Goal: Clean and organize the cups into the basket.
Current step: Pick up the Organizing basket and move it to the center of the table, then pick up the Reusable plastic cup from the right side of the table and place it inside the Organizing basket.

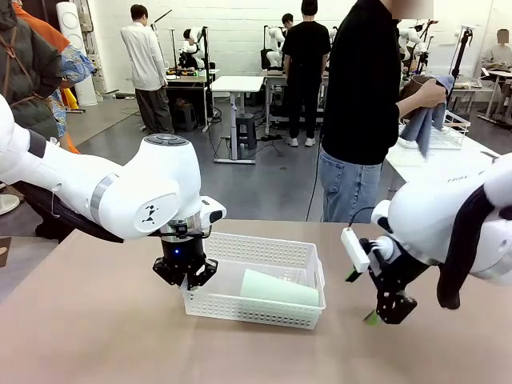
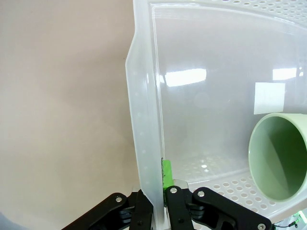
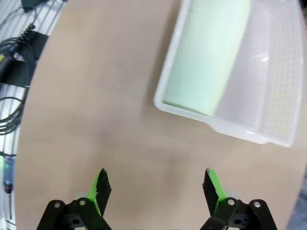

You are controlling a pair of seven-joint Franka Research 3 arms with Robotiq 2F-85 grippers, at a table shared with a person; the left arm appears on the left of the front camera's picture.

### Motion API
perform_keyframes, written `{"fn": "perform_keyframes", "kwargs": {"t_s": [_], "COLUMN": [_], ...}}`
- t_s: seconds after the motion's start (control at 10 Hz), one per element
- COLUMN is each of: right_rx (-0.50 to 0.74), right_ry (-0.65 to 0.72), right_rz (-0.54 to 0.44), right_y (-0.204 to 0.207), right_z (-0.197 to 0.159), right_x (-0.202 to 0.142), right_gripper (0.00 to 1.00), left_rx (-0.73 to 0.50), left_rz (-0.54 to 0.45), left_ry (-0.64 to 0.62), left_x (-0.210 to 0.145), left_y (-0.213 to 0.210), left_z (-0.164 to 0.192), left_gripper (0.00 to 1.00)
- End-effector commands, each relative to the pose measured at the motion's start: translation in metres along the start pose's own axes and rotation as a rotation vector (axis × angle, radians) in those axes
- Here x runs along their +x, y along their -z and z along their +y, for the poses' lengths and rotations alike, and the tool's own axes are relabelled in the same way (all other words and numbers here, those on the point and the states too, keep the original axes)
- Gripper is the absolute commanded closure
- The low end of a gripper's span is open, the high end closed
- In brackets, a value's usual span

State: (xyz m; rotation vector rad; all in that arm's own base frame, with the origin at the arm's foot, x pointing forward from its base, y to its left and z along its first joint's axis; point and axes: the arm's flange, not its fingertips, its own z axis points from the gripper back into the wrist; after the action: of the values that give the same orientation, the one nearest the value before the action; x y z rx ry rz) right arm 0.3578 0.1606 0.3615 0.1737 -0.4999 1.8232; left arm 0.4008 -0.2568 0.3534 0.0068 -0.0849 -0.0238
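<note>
Two pincers work at either end of the basket (image 1: 240,302), which sits on the desk (image 1: 96,328). The left pincer (image 1: 186,280) is clenched on the basket's left end wall, one finger outside it and the green pad (image 2: 166,175) of the other pressed against the inside. Inside the basket lies one pale mint cup (image 1: 278,290) on its side, lengthwise along the near wall, its open mouth facing the gripped end. The right pincer (image 3: 156,184) hangs released just above the desk, off the basket's right end and clear of it, fingers spread wide with nothing between them. Beyond the basket's far side, to the right, a person stands with a tan-brown cup (image 1: 410,83) in one hand (image 1: 430,94), a blue-grey cloth (image 1: 424,126) wrapped against it.
</note>
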Motion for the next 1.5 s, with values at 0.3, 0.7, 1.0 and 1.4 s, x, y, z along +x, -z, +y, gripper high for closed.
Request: {"fn": "perform_keyframes", "kwargs": {"t_s": [0.3, 0.7, 1.0, 1.4], "right_rx": [-0.024, -0.024, -0.02, -0.219], "right_ry": [-0.005, -0.005, -0.007, 0.069], "right_rz": [-0.047, -0.047, -0.064, -0.477], "right_y": [-0.003, -0.003, -0.003, -0.079], "right_z": [-0.002, -0.002, -0.001, 0.038], "right_x": [-0.009, -0.009, -0.008, -0.084], "right_gripper": [0.0, 0.0, 0.0, 0.0], "left_rx": [0.001, 0.001, 0.001, 0.001], "left_rz": [-0.011, -0.011, -0.011, -0.011], "left_ry": [-0.004, -0.004, -0.004, -0.004], "left_x": [-0.002, -0.002, -0.002, -0.002], "left_y": [-0.002, -0.002, -0.002, -0.002], "left_z": [0.001, 0.001, 0.001, 0.001], "left_gripper": [1.0, 1.0, 1.0, 1.0]}}
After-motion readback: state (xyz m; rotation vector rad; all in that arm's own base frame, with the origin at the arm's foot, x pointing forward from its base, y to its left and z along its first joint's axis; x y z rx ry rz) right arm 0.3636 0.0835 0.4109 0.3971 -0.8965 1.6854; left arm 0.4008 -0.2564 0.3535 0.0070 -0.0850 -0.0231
